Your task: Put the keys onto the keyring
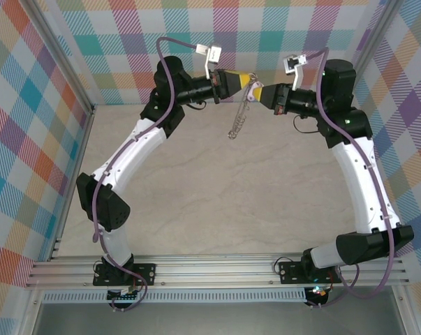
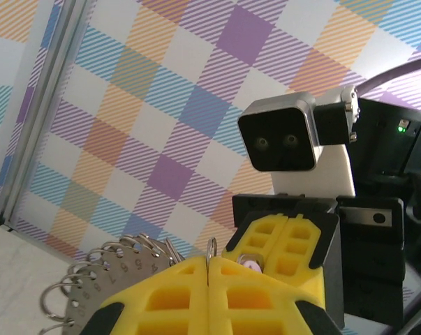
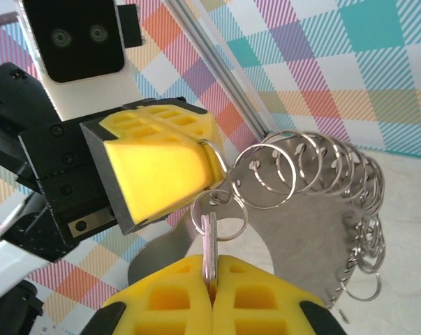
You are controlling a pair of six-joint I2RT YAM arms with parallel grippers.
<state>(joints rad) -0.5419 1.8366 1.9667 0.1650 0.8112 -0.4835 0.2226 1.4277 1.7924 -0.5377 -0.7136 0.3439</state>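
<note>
Both arms meet high over the far middle of the table. My left gripper (image 1: 250, 82) (image 2: 210, 266) is shut on a thin wire ring of the keyring (image 1: 238, 123), a grey metal plate (image 3: 301, 230) edged with several wire rings, which hangs below it. My right gripper (image 1: 261, 91) (image 3: 210, 264) is shut on the tiny key (image 3: 209, 236), which stands edge-on showing its lilac head. The key's upper end overlaps a small ring (image 3: 232, 209) just under the left fingers (image 3: 154, 160); I cannot tell whether it is threaded. In the left wrist view the key (image 2: 250, 264) peeps between the right fingers (image 2: 287, 241).
The beige table (image 1: 196, 188) lies well below both grippers. Checked walls (image 1: 28, 105) close in the left, back and right. An aluminium rail (image 1: 217, 269) carries the arm bases at the near edge. The wrist cameras (image 2: 280, 143) (image 3: 74, 35) face each other at close range.
</note>
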